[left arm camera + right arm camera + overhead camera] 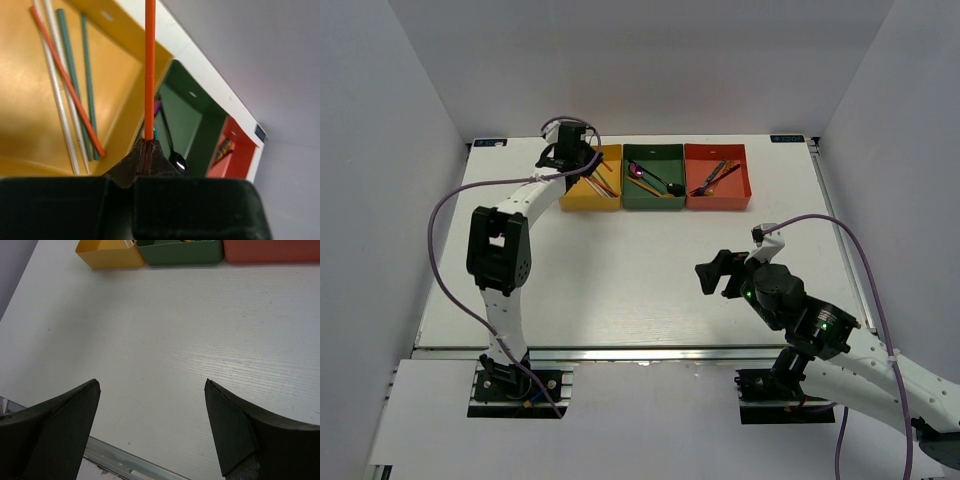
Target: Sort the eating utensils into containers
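Note:
My left gripper [582,160] hangs over the yellow-orange tray [576,200] and is shut on an orange-red chopstick [149,75], which sticks straight out from the jaws [148,146]. In that tray [30,120] lie another orange-red chopstick [70,87], two silver ones [62,110] and two grey-green ones [87,85]. The dark green tray [653,199] holds spoons, one black [178,161] and one purple [638,172]. The red-orange tray [718,198] holds forks [716,177]. My right gripper [716,273] is open and empty above bare table [150,385].
The three trays stand side by side at the table's far edge; they also show in the right wrist view [180,252]. White walls enclose the table on three sides. A metal rail [130,465] runs along the near edge.

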Available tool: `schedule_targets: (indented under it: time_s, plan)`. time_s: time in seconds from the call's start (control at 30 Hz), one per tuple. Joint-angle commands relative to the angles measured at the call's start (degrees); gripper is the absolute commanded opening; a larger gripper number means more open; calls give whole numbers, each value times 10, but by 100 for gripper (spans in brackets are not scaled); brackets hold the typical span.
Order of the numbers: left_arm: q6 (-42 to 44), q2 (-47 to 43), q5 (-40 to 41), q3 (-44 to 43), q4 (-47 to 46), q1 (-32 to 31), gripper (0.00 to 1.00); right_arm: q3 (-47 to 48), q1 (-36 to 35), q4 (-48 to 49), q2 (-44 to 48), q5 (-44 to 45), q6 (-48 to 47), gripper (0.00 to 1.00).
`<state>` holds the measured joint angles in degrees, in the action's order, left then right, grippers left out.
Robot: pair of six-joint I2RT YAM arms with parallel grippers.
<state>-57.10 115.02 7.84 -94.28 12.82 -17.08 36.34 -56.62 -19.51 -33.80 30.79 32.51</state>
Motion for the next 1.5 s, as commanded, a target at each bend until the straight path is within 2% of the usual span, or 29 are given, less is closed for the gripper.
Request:
schedule_targets:
  time_s: [0.0, 0.33, 0.43, 0.5, 0.57, 0.73, 0.8, 0.9, 0.93, 0.97, 1.0, 1.03, 1.17, 1.2, 1.27, 1.3, 1.37, 1.4, 1.47]
  plan:
    - [-41, 6, 20, -51, 11, 0, 0, 25, 2, 18, -2, 24, -11, 90]
    - [-49, 40, 25, -39, 27, 6, 0, 31, 2, 28, -21, 29, -27, 89]
    - [-48, 38, 18, -28, 15, 11, 9, 33, 2, 28, -26, 27, -27, 89]
    - [-42, 37, 9, -33, 21, 12, 21, 36, 2, 26, -26, 28, -27, 89]
    - [-36, 33, 6, -42, 32, 12, 25, 39, 2, 26, -27, 28, -27, 89]
    - [-32, -4, 2, -19, 39, 12, 47, 51, 2, 25, -35, 27, -30, 89]
    - [-28, -36, 7, 7, 34, 13, 54, 60, 3, 21, -38, 30, -32, 89]
    - [-12, -85, 17, 37, 33, 16, 59, 72, 3, 16, -40, 38, -36, 89]
    - [14, -96, 20, 40, 40, 16, 62, 75, 2, 9, -41, 39, -36, 89]
    - [32, -116, 24, 38, 65, 17, 69, 83, 3, 6, -41, 39, -35, 89]
    - [51, -128, 29, 31, 81, 17, 90, 87, 3, 2, -42, 41, -39, 89]
    - [95, -139, 26, 29, 96, 17, 98, 92, 3, -5, -43, 41, -44, 89]
    - [213, -241, 38, 59, 193, 16, 98, 123, 2, -38, -63, 68, -72, 89]
    - [233, -266, 52, 90, 207, 16, 98, 140, 2, -44, -68, 84, -79, 89]
    - [283, -320, 97, 135, 238, 16, 98, 155, 3, -65, -86, 103, -101, 89]
    - [304, -381, 140, 184, 249, 16, 98, 170, 3, -73, -93, 130, -111, 89]
    - [326, -444, 182, 235, 251, 16, 98, 181, 3, -86, -113, 156, -121, 89]
    - [341, -505, 200, 286, 249, 16, 98, 191, 3, -105, -119, 188, -121, 89]
    - [359, -565, 227, 338, 230, 16, 98, 204, 4, -132, -134, 218, -97, 89]
